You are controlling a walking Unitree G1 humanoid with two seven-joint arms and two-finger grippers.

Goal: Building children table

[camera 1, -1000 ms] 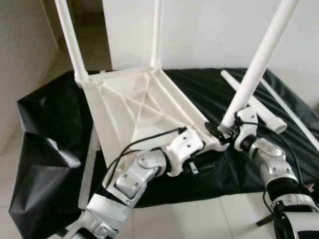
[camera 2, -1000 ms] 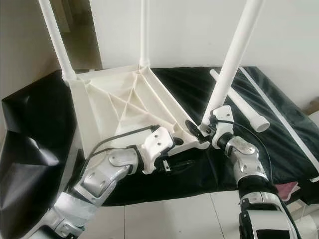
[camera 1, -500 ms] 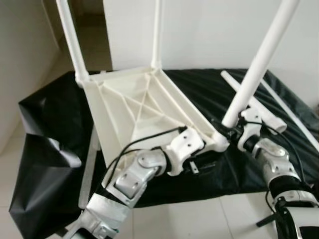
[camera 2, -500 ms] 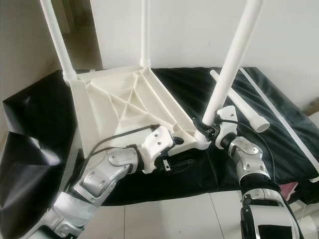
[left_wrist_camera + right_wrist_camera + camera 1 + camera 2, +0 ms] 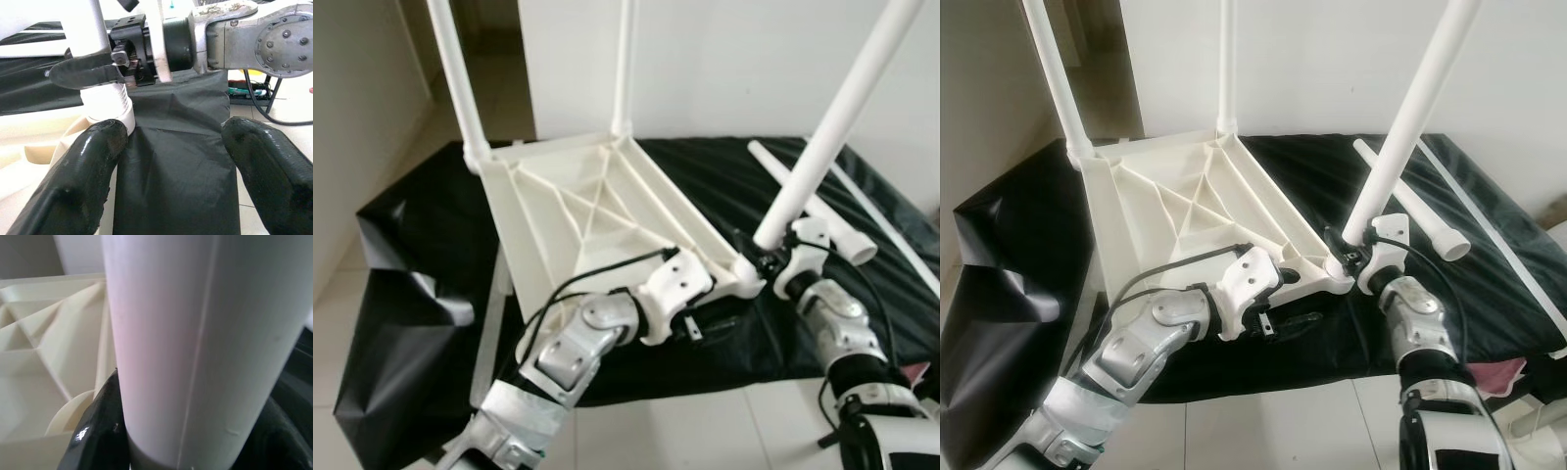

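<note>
Standing upside down on the black-covered worktop [image 5: 705,176], the white tabletop [image 5: 587,215] carries two far legs, and a third leg [image 5: 822,137] sits in the near corner socket, clenched at its base by the right hand [image 5: 1351,257]. Beyond that hand one loose leg [image 5: 813,201] lies unfitted. The left hand [image 5: 168,161], spread wide, waits just below the same corner.

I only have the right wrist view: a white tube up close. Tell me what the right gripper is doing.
Observer: The right gripper is clamped on the base of a white leg, right at the corner socket of the upturned tabletop.
Operator: Report the left gripper.
Observer: The left gripper is open, just under that same corner, with black cloth between its fingers.
Operator: Count the fitted legs.
Observer: Two other legs already stand in the far corners; one more leg lies loose on the cloth.
</note>
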